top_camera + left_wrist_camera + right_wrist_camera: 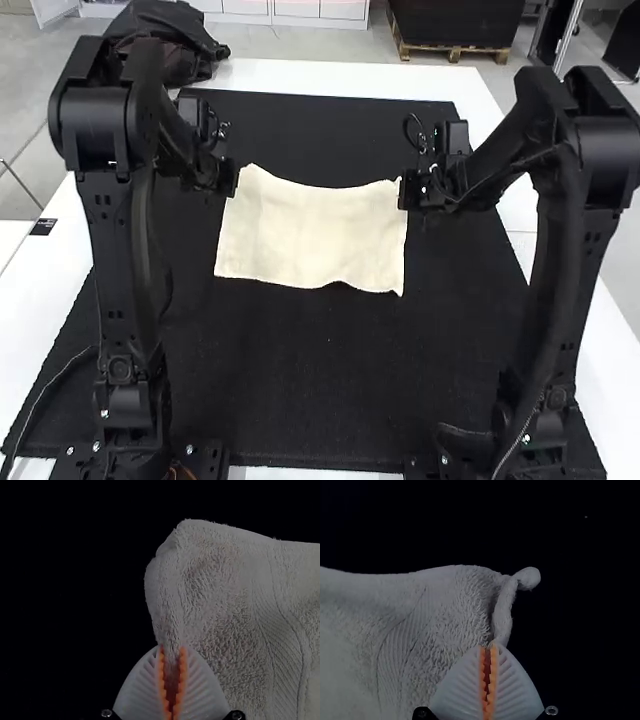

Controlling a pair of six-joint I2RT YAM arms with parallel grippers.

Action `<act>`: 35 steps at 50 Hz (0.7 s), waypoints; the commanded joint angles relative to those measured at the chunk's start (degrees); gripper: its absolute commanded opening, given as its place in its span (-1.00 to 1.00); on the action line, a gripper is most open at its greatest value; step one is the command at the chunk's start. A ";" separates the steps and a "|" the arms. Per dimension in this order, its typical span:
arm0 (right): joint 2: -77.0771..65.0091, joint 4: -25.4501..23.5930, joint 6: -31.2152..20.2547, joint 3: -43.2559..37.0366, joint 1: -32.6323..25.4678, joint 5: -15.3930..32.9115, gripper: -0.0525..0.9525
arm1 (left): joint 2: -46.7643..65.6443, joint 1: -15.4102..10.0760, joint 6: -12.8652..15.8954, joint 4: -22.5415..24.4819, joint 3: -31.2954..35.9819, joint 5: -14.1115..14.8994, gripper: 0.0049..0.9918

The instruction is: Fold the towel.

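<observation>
High view: the towel (pixel 312 232) is shown spread, somewhat rumpled, over the middle of the black mat (pixel 330 390), which is laid on the white table (pixel 290 78). Its far edge is bowed toward the arm bases between two raised corners; its near edge is interrupted by a small arch. The far-left corner is held at the left gripper (pixel 235 181), the far-right corner at the right gripper (pixel 406 191). A broad strip of mat is left between the near edge and the arm bases, a narrower one beyond the far edge.

Left wrist view: the towel's side edge, gathered into a soft fold, is clamped between the orange pads (pixel 183 667) of the left gripper (pixel 172 652).

Right wrist view: the opposite side edge is pinched by the right gripper (pixel 489 649); beyond the grip, it is rolled narrow and ended in a small knob.
</observation>
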 commanded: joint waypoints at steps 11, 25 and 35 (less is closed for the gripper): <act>-7.92 -2.12 0.52 -4.20 -0.80 -2.41 -0.94 | -7.96 1.03 0.70 -2.05 -4.56 0.80 -0.95; -13.02 -6.08 0.52 -7.54 -0.80 -4.52 -0.94 | -12.45 1.20 0.88 -4.60 -7.99 0.89 -0.95; -15.48 -8.27 -0.01 -10.17 -0.80 -6.10 -0.94 | -15.43 1.82 1.14 -6.71 -10.71 0.98 -0.95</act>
